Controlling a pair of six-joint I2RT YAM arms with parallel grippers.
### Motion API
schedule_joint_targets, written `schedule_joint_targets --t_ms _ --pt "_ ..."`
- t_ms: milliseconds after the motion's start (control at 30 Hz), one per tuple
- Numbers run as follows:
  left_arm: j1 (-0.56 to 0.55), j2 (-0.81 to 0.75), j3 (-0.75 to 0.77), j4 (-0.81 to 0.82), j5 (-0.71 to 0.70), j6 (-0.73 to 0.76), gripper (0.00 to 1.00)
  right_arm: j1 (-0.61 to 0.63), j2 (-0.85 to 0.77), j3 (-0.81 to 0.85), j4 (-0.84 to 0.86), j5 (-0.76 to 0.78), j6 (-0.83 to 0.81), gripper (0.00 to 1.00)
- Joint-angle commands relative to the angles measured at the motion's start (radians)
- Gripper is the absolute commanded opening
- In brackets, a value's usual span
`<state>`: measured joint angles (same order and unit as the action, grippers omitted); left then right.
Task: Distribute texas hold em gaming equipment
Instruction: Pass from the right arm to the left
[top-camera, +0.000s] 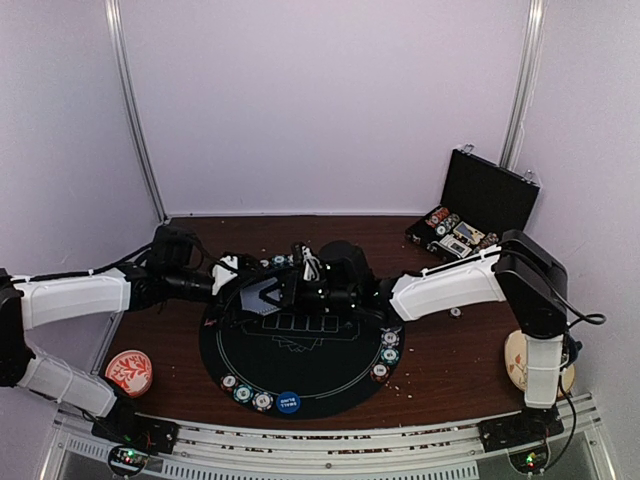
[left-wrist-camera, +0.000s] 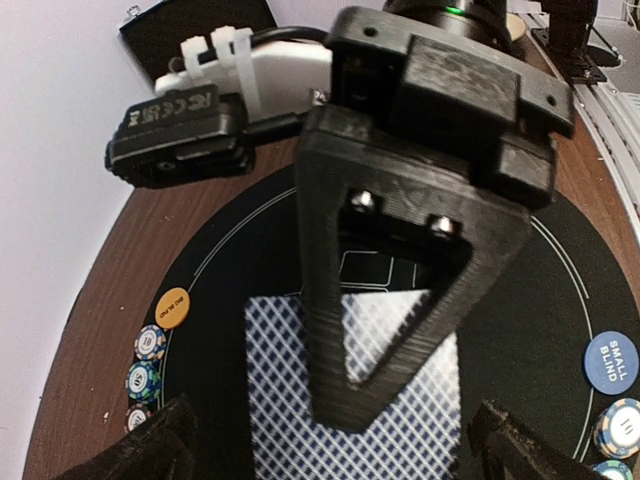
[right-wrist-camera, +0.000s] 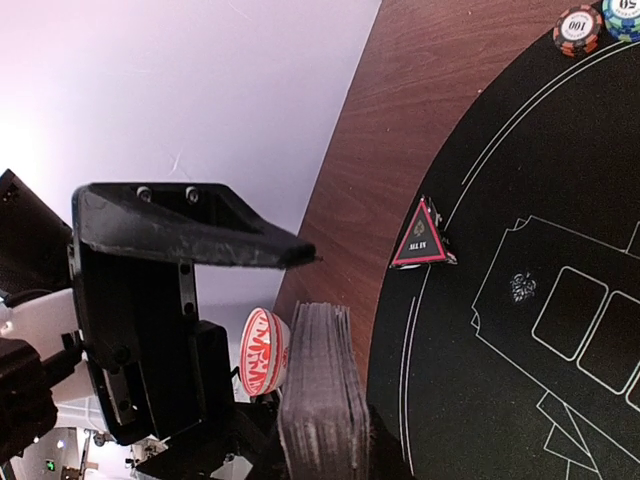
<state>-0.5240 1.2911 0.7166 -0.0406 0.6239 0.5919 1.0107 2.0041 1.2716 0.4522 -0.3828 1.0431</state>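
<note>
My right gripper (top-camera: 288, 292) is shut on a deck of grey-blue-backed playing cards (left-wrist-camera: 300, 380), held over the back left of the round black mat (top-camera: 320, 375). The deck shows edge-on in the right wrist view (right-wrist-camera: 320, 400). My left gripper (left-wrist-camera: 340, 445) is open, its fingers (left-wrist-camera: 150, 450) on either side of the deck without touching it. A red triangle marker (right-wrist-camera: 420, 240) lies at the mat's edge. An orange button (left-wrist-camera: 172, 307) and striped chips (left-wrist-camera: 150, 343) sit on the rim. A blue button (top-camera: 288, 401) and more chips (top-camera: 245, 392) lie at the near edge.
A red-and-white patterned dish (top-camera: 130, 370) stands on the table at the near left. An open black case (top-camera: 480, 205) with chips and cards stands at the back right. More chips (top-camera: 389, 350) line the mat's right rim. A tan round dish (top-camera: 514, 358) sits by the right arm's base.
</note>
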Motion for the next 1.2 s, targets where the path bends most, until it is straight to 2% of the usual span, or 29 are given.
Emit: schedule_joint_targets --t_ms 0,600,867,967,1167 --pt "-0.003 0.019 0.018 0.050 -0.033 -0.008 0.98 0.013 0.016 0.046 0.050 -0.037 0.024 0.00" --pt "-0.029 0.061 0.012 0.032 -0.072 0.014 0.96 0.017 0.052 0.055 0.140 -0.038 0.090 0.00" --pt "-0.030 0.081 0.027 0.008 -0.073 0.020 0.69 0.018 0.068 0.061 0.143 -0.045 0.096 0.00" --pt "-0.030 0.090 0.037 -0.004 -0.070 0.020 0.66 0.017 0.071 0.064 0.134 -0.042 0.087 0.00" --pt "-0.030 0.089 0.050 -0.032 -0.063 0.016 0.50 0.017 0.076 0.068 0.120 -0.042 0.074 0.02"
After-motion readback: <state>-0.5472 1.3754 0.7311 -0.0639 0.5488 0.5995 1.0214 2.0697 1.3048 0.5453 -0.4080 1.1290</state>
